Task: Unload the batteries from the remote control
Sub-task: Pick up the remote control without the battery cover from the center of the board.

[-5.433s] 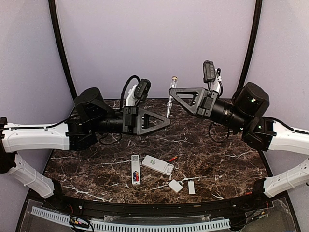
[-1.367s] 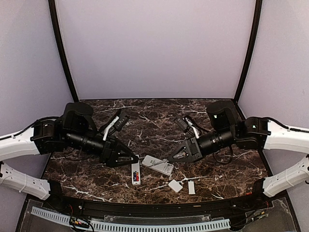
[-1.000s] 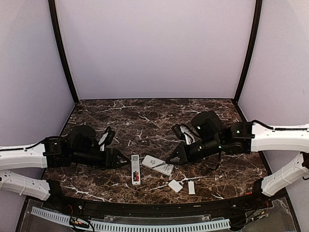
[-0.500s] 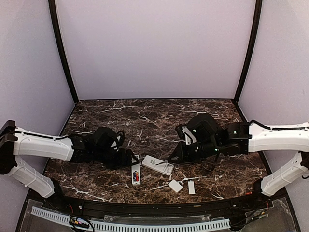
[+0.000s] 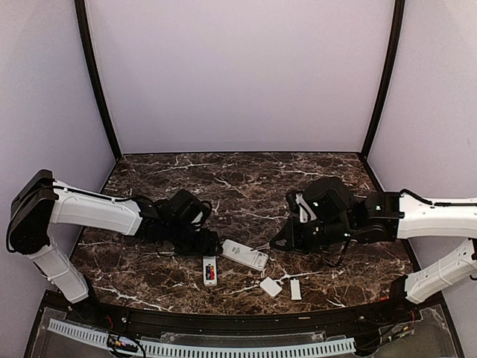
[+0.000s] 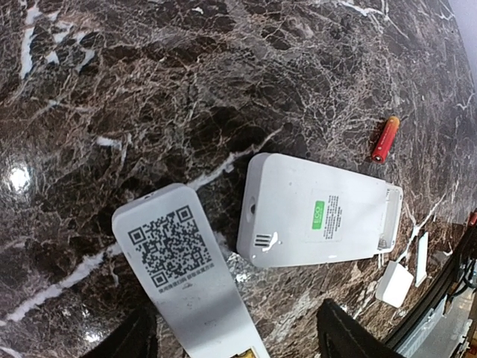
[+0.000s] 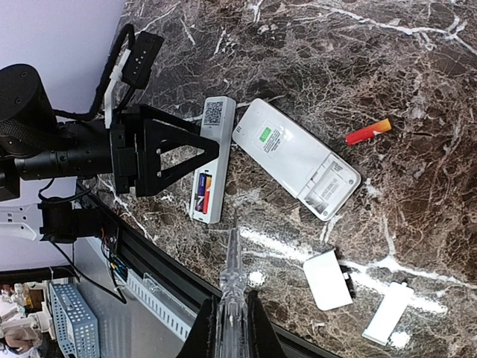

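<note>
Two white covers (image 5: 270, 286) lie nearest on the marble surface (image 5: 223, 186). Just beyond them, left, the narrow remote (image 7: 210, 160) lies face down, with batteries (image 7: 203, 192) in its open bay. The left tool (image 6: 237, 332) is released, its fingers spread either side of that remote. Right of it lies the wide remote (image 6: 320, 216), with a loose red battery (image 7: 367, 132) beyond. The right tool (image 7: 227, 339) is clenched on what looks like a clear stick (image 7: 231, 261).

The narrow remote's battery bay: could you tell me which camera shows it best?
The right wrist view: it shows the red and dark blue batteries in the narrow remote's open bay clearly. The top view shows them tiny; the left wrist view cuts the bay off at its edge.
</note>
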Controlling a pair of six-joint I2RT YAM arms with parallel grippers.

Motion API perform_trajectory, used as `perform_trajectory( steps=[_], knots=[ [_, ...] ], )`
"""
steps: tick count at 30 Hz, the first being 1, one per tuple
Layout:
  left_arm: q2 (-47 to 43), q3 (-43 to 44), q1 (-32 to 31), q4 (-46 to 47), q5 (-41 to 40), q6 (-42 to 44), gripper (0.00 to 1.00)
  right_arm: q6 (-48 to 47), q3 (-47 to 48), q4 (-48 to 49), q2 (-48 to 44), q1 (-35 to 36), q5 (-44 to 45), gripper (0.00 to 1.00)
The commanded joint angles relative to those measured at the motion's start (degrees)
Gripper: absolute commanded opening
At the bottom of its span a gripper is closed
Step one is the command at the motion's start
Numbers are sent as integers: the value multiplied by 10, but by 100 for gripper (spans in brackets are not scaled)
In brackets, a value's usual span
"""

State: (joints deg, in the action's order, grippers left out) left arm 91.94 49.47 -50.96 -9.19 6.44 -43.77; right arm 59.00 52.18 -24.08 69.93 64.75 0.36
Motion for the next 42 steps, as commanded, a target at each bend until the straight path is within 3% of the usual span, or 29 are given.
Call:
perform_trajectory(
  steps=[1,10,18,26,34,42],
  knots=[
    [31,27,-21,-66,-31,49,69,7,-4,2,-5,4,17,0],
    [74,82,-58,-145,-109,70,62,14,-11,-2,-15,3,25,0],
    [70,84,-62,-161,-127,80,37,29,-26,-4,-34,2,40,0],
    [-31,28,-63,-169,-150,116,27,32,-26,-20,-48,2,56,0],
    [-185,-38,-72,-160,-74,241,26,31,-30,-49,-84,-5,81,0],
    [-176,-12,-132,-175,-3,358,25,45,-47,-55,-123,-12,86,0]
  ],
)
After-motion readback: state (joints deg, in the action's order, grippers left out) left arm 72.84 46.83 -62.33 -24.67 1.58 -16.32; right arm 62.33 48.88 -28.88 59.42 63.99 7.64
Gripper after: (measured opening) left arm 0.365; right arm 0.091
